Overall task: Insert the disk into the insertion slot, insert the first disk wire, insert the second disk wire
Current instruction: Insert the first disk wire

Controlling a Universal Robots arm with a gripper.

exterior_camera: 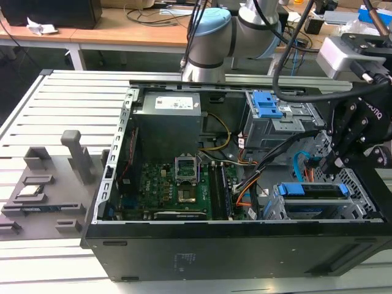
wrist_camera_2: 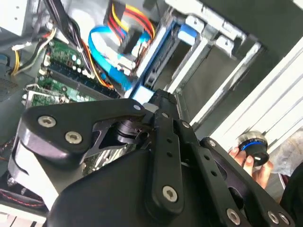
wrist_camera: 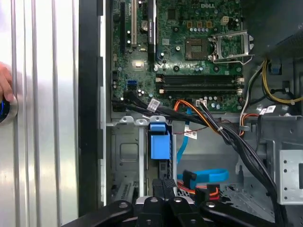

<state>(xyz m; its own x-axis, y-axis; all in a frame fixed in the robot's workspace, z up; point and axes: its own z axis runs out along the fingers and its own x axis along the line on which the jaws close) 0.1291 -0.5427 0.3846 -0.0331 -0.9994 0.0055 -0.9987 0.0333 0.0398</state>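
Observation:
The disk (exterior_camera: pixel 313 190) lies in its blue carrier inside the insertion slot (exterior_camera: pixel 288 210), the low grey cage at the case's corner on the exterior view's right. In the first wrist view the carrier's blue tab (wrist_camera: pixel 159 140) sticks out of the cage (wrist_camera: pixel 124 151). My gripper (exterior_camera: pixel 325 166) hangs just above the disk's back end, and its fingers (wrist_camera: pixel 159 185) stand together, shut, with nothing seen between them. A blue wire (wrist_camera: pixel 208 174) with a dark plug lies loose close beside the fingertips. The same blue wire (wrist_camera_2: pixel 110 47) loops past the gripper (wrist_camera_2: pixel 158 97).
The open computer case holds a motherboard (exterior_camera: pixel 177 184), a power supply (exterior_camera: pixel 168 110) and a taller grey cage with blue tabs (exterior_camera: pixel 269 113). Black and orange cable bundles (wrist_camera: pixel 213 123) cross near the slot. A grey fixture tray (exterior_camera: pixel 43 190) sits at the exterior view's left. A hand (wrist_camera_2: pixel 251 163) holds a round device outside the case.

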